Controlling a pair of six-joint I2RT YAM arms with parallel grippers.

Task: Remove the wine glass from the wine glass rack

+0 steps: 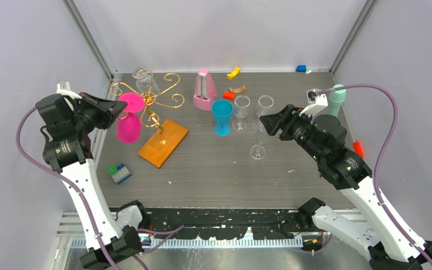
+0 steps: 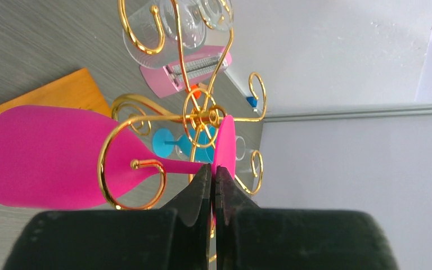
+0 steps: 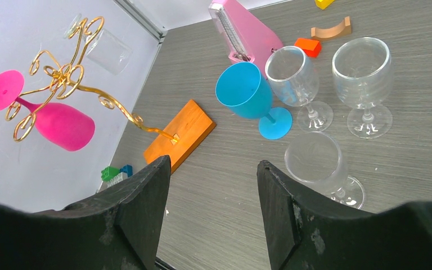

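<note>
A pink wine glass (image 1: 128,126) hangs upside down in the gold wire wine glass rack (image 1: 157,98), which stands on an orange-brown base (image 1: 163,142). In the left wrist view its stem lies in a curled arm of the rack (image 2: 199,115), with the bowl (image 2: 39,154) to the left. My left gripper (image 2: 214,167) is shut on the edge of the glass's round foot (image 2: 225,143). A clear glass (image 2: 185,22) hangs on the rack's far side. My right gripper (image 3: 214,163) is open and empty above the table, well right of the rack (image 3: 67,76).
A pink metronome (image 1: 204,90), a blue goblet (image 1: 222,115) and three clear glasses (image 1: 257,147) stand mid-table. Toy bricks (image 1: 118,171) lie at front left. A mint bottle (image 1: 336,98) and a red block (image 1: 359,148) are at the right. The side wall is close behind the left gripper.
</note>
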